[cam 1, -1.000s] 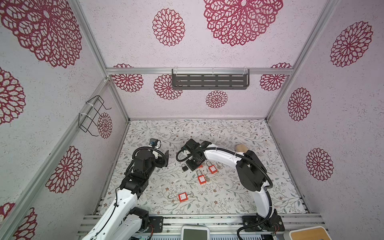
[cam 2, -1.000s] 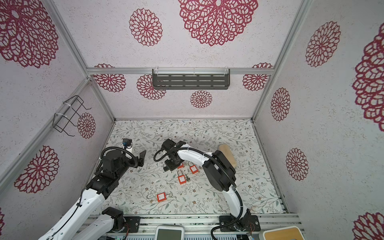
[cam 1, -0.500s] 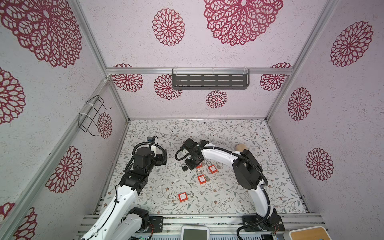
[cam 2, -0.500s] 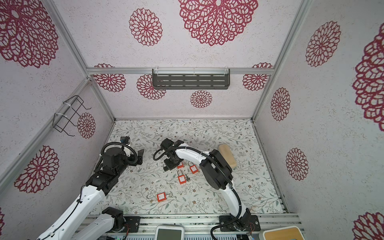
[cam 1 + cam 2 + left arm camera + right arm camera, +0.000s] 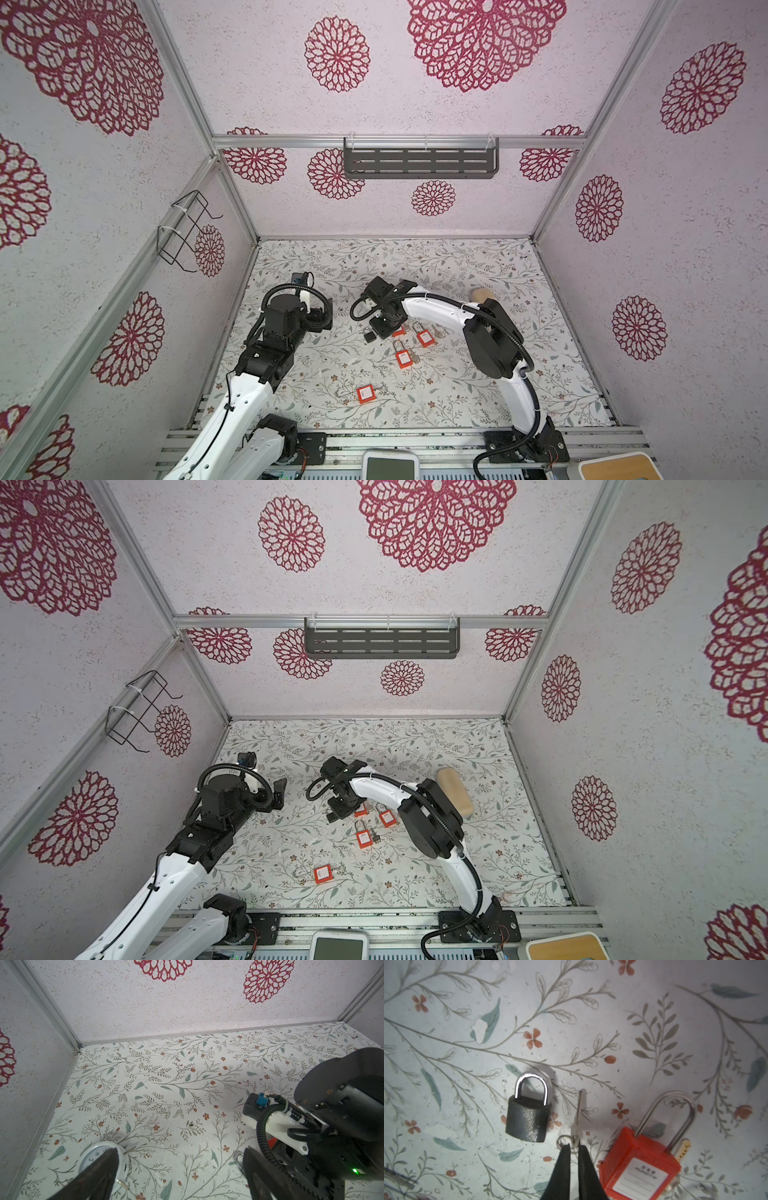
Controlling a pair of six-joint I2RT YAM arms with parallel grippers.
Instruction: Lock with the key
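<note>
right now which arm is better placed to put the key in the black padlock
Right. The right gripper sits at the head of the key, with the black padlock just beside it. The left gripper is open and empty, away from both, near a white clock.

The dark padlock [image 5: 528,1120] is almost black, with a shiny silver loop. Right beside it is a thin silver key [image 5: 578,1109]. Just past the key is an orange-red padlock [image 5: 639,1165] with a white label and a silver loop, and a gold key [image 5: 683,1148] peeks out behind it. Under the dark padlock the table [image 5: 654,1012] is white with grey twigs, blue-green leaves and little red flowers. The walls [image 5: 257,83] far from it are pale pink with big dark red flower rings.
</note>
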